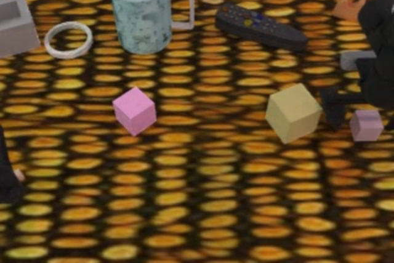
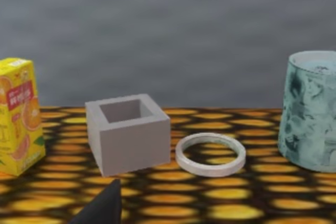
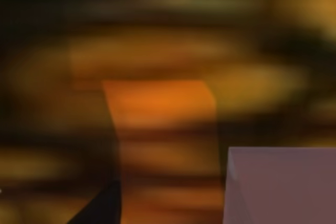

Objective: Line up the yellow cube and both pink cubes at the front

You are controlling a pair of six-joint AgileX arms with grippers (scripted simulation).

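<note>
Yellow cube (image 1: 293, 113) between pink cubes (image 1: 134, 110); mug (image 1: 141, 9) behind.

This is a rendered simulation scene, not a real room: the worktop (image 1: 197, 214) carries a repeating orange-and-yellow oval pattern, and behind it stands only a flat grey backdrop. Household odds and ends lie along the far edge: a speckled teal mug (image 1: 141, 7), a remote control (image 1: 258, 26), a white ring (image 1: 68, 39), a grey open box (image 2: 127, 132) and an orange juice carton (image 2: 18, 114). Plain coloured cubes lie mid-frame.
</note>
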